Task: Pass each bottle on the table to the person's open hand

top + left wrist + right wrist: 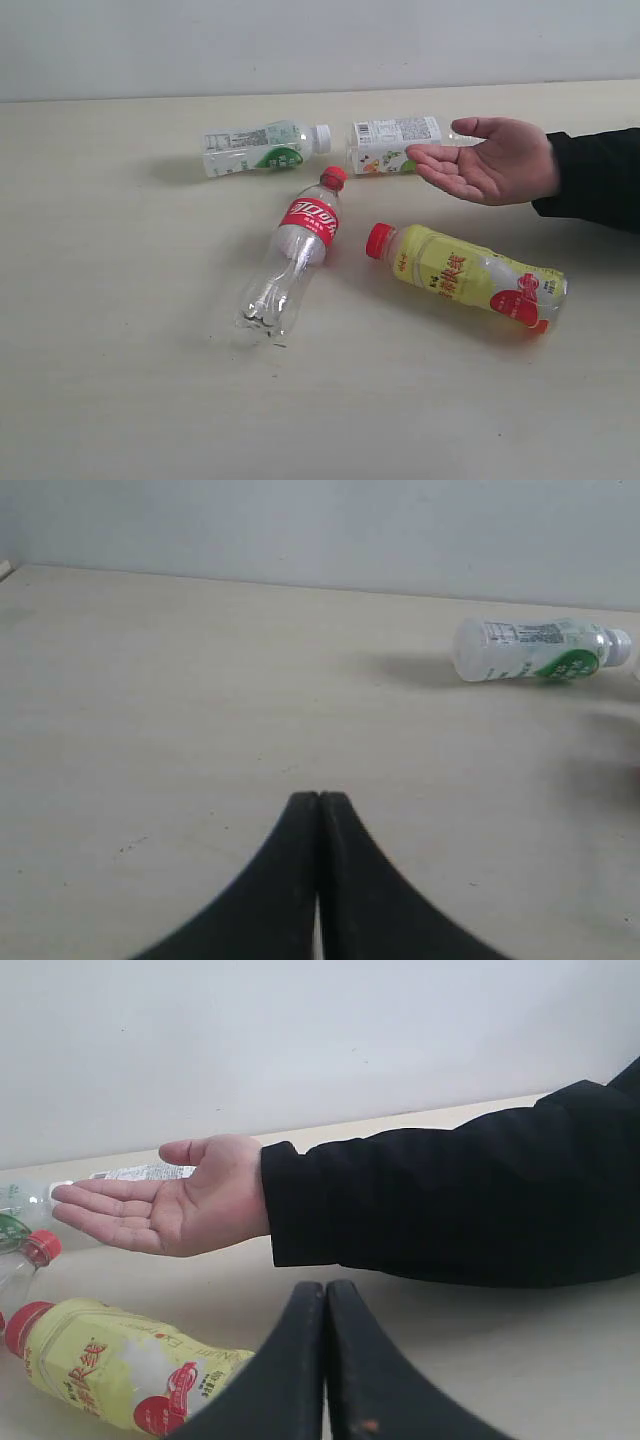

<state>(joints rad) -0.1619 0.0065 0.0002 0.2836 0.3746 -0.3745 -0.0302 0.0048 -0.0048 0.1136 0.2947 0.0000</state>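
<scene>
Lying clear of table point(100, 400) edges, bottles point(300, 245), open hand point(495, 160)

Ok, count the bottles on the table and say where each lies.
4: cola bottle in the middle; yellow juice bottle to its right; green-label bottle behind the cola; second green-label bottle beside it, partly behind the open hand. None seems hidden.

bottle point(392, 135) partly hidden — behind hand point(495, 165)

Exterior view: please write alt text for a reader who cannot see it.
A person's open hand, black-sleeved, reaches in palm up from the right over a pale table where four bottles lie on their sides: a cola bottle, a yellow juice bottle, two clear white-and-green-labelled bottles.
</scene>
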